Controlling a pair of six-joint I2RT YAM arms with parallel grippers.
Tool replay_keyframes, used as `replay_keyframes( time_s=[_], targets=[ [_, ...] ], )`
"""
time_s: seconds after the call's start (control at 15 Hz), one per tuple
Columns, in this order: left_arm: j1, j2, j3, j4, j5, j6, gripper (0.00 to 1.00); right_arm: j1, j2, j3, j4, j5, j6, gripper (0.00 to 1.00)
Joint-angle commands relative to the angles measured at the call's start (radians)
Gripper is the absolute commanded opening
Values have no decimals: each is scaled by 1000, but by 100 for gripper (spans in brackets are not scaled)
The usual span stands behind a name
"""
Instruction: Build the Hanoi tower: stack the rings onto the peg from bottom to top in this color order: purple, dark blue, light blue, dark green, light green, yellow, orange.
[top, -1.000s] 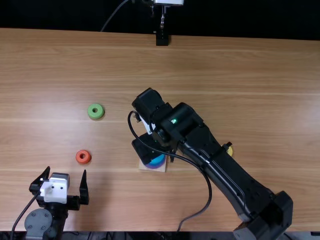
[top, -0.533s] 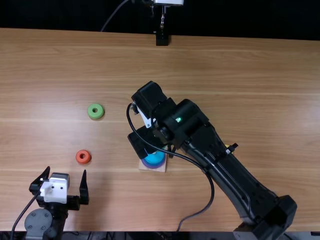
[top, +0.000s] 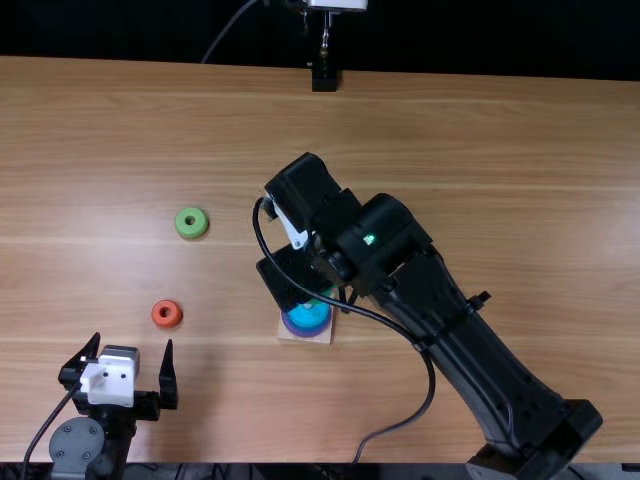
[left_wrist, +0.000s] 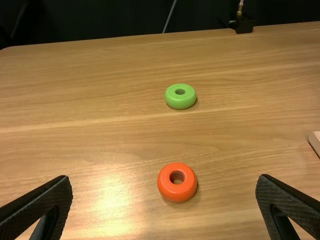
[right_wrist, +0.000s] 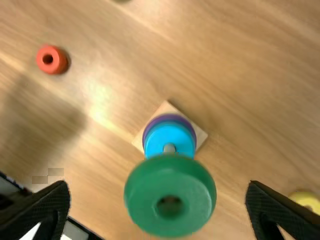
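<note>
Your right hand (right_wrist: 158, 185) is spread wide, with the dark green ring (right_wrist: 170, 222) between its fingers and touching neither. From that hand the ring's hole faces along the peg (right_wrist: 169, 148), which stands upright toward the tabletop (top: 500, 150). The ring looks perched high on the peg, apart from the light blue ring (right_wrist: 170, 136) below, though you cannot be sure how far it is threaded. That line is what your next move turns on: the ring likely needs to go straight down the peg's long axis, and a sideways nudge could tilt or jam it. Your right arm is clearly the nearer one

Under the light blue ring is the purple ring (right_wrist: 162, 118), on a square wooden base (right_wrist: 201, 135); you cannot tell whether dark blue sits between them. The yellow ring (right_wrist: 306, 200) lies on one side of the tower, and the orange ring (left_wrist: 177, 195) on the opposite side, nearer your left hand (left_wrist: 164, 177), which is wide and empty. The light green ring (left_wrist: 180, 102) lies beyond orange, toward the far edge. The surface is light brown wood; past it, the room is dark, with a black stand (top: 324, 75) at the edge
</note>
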Motion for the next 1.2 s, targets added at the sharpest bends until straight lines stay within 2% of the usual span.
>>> replay_keyframes(
  time_s=[0.0,0.13,0.27,0.4,0.47,1.13],
  targets=[
    [8,-11,-110,-78,5,16,100,12,-28,21,-9,9,-6,25],
    [8,-11,-110,-78,5,16,100,14,-63,18,-7,9,-8,1],
    [8,-11,-110,-78,5,18,100,18,-68,18,-7,10,-17,0],
    [8,-11,-110,-78,5,16,100,32,-68,7,-7,9,-56,0],
    [8,-11,-110,-78,5,16,100,32,-68,5,-7,9,-60,0],
    [8,-11,-110,-78,5,16,100,26,-51,-9,-3,10,-58,0]
  ],
)
